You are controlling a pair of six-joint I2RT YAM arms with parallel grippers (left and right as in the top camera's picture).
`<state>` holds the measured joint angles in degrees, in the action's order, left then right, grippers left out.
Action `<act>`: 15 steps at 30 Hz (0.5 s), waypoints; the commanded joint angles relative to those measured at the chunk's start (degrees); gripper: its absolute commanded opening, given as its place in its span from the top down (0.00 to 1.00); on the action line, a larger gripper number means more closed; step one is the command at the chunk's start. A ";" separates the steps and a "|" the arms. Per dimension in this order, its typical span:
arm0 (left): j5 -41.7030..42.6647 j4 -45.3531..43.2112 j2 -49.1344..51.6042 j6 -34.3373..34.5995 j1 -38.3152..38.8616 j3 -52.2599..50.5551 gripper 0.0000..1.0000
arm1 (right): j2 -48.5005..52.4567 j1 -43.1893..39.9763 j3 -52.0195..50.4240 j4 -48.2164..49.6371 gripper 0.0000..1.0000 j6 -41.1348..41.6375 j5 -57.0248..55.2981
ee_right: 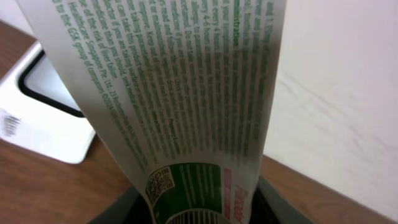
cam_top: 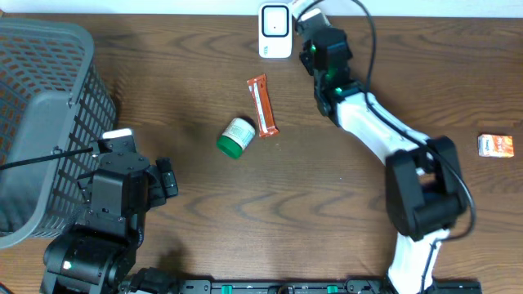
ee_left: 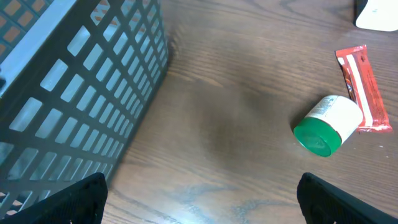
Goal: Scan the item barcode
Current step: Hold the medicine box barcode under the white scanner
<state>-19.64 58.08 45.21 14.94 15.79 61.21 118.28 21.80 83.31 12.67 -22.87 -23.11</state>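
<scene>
Nearest you, at 8 o'clock on the wooden table [cam_top: 343, 180], your left gripper [cam_top: 167, 180] hovers high with its jaws spread wide and nothing between them. In the left wrist view its two dark fingertips [ee_left: 74, 199] sit at the bottom corners of the frame, with bare wood between them.

Just beside that arm, at 9 to 10 o'clock, stands a grey lattice basket [cam_top: 49, 90]; what it holds cannot be made out.

Toward the centre of the table, a white bottle with a green cap [cam_top: 237, 136] lies on its side, the cap pointing toward 7 o'clock. An orange-red snack bar [cam_top: 261, 104] lies flat at the bottle's 1 o'clock, its near end right against the bottle. Well apart from both, at 3 o'clock near the table's edge, rests a small orange box [cam_top: 496, 145].

Your right arm reaches from its base at 5 o'clock across to the far edge. There, at 12 o'clock, your right gripper [cam_top: 308, 23] is clamped on the task's item, a white pack covered in green print [ee_right: 180, 93], lifted off the wood. The right wrist view shows the pack filling the frame, a small square code near its lower end turned toward the camera, with a pale wall [ee_right: 336, 74] behind.

The white scanner [cam_top: 275, 31] stands on the table just beside the pack, at its 9 o'clock, its dark-rimmed window showing.
</scene>
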 commanded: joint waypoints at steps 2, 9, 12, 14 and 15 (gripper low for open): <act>-0.50 -0.04 -0.26 -0.74 -0.31 0.52 0.02 | 5.42 1.27 7.17 -0.72 0.66 -4.96 -2.97; -0.50 -0.04 -0.26 -0.74 -0.31 0.52 0.02 | 16.50 2.64 17.75 -1.40 0.67 -16.68 -10.29; -0.50 -0.04 -0.26 -0.74 -0.31 0.52 0.02 | 21.53 3.19 21.05 4.33 0.69 -25.53 -16.20; -0.50 -0.07 -0.24 -0.74 -0.31 0.52 0.02 | 24.33 3.56 22.25 8.90 0.69 -30.97 -18.34; -0.50 -0.07 -0.26 -0.74 -0.31 0.52 0.02 | 25.11 3.76 22.47 10.40 0.70 -32.87 -19.19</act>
<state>-19.66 58.06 45.21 14.94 15.79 61.21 140.53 24.67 103.81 21.10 -45.12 -35.90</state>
